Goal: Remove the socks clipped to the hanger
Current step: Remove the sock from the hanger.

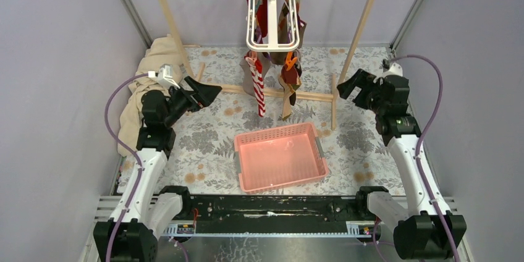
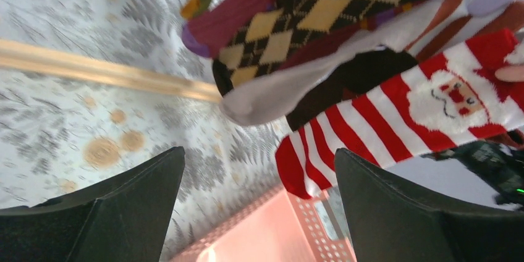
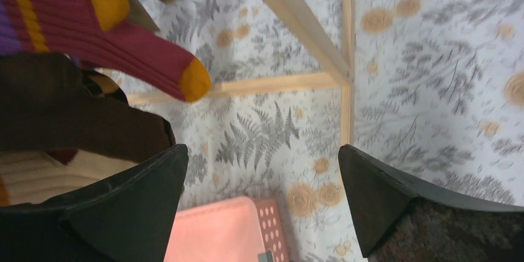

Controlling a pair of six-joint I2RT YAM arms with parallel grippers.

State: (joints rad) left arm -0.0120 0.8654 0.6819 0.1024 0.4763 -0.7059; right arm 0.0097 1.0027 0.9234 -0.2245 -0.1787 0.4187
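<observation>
Red-striped socks [image 1: 259, 94] hang lengthwise down from hanger [image 1: 272, 21].

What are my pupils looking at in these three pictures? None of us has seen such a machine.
Two robot arms stand at the near edge of a table. The wide picture looks down from above and behind them; the other two come from a camera on each wrist, so the dark wedges there are that arm's own fingers. The left gripper and right gripper are open, holding nothing. Socks hang clipped to a white hanger on a wooden frame. On the flowered table lie a pink basket and a beige cloth.
</observation>
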